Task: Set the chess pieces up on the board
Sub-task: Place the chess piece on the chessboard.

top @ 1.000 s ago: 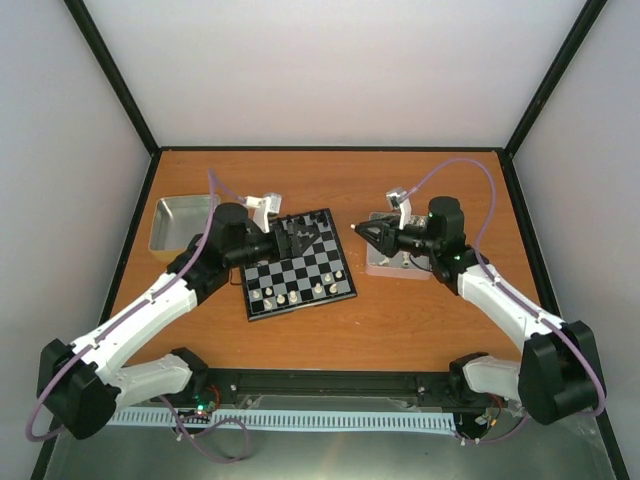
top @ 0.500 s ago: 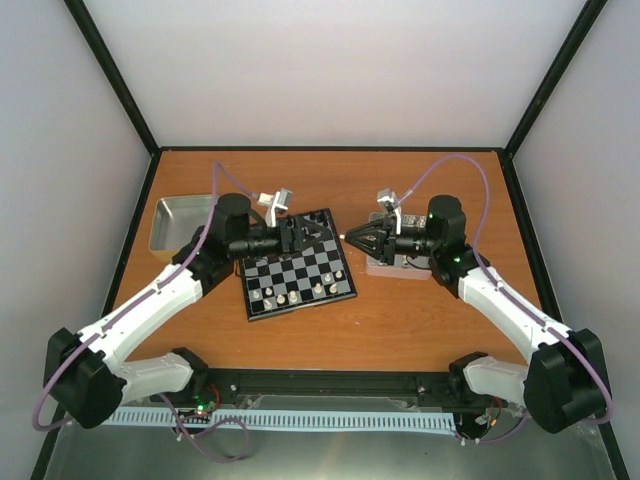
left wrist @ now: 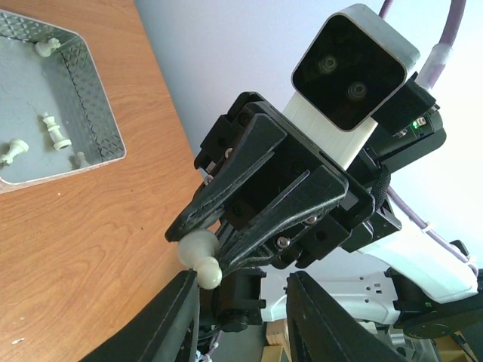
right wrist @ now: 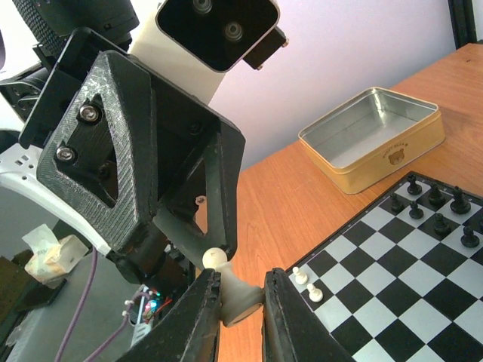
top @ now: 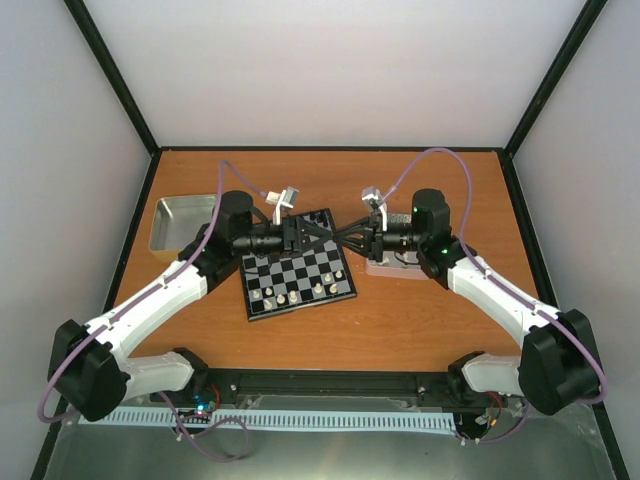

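One cream pawn (right wrist: 235, 294) was off the board (top: 300, 272). It was pinched at its base between the right fingers (right wrist: 196, 324), with its round head pointing at the left fingers (left wrist: 179, 324). The left fingers were spread apart. The head lay close beside one of them, but whether it touched could not be told. This meeting hung above the table (top: 400, 320), just past the board's far right corner.

By count there were two arms, one board and two metal trays. The tray (left wrist: 102, 121) near the right arm held four cream chess pieces (left wrist: 53, 130). The other tray (top: 180, 222) sat at the far left of the table. In the right wrist view, two cream pawns (right wrist: 300, 275) stood side by side at one corner of the board, and black figures (right wrist: 438, 197) stood in rows at the opposite end. From above, the figures on the board were too small to count.

A second before, the two pairs of fingers had been well apart, with the right pair near its tray. Half a second before, they were nearer each other. Now they stood tip to tip. The board and both trays had not shifted.
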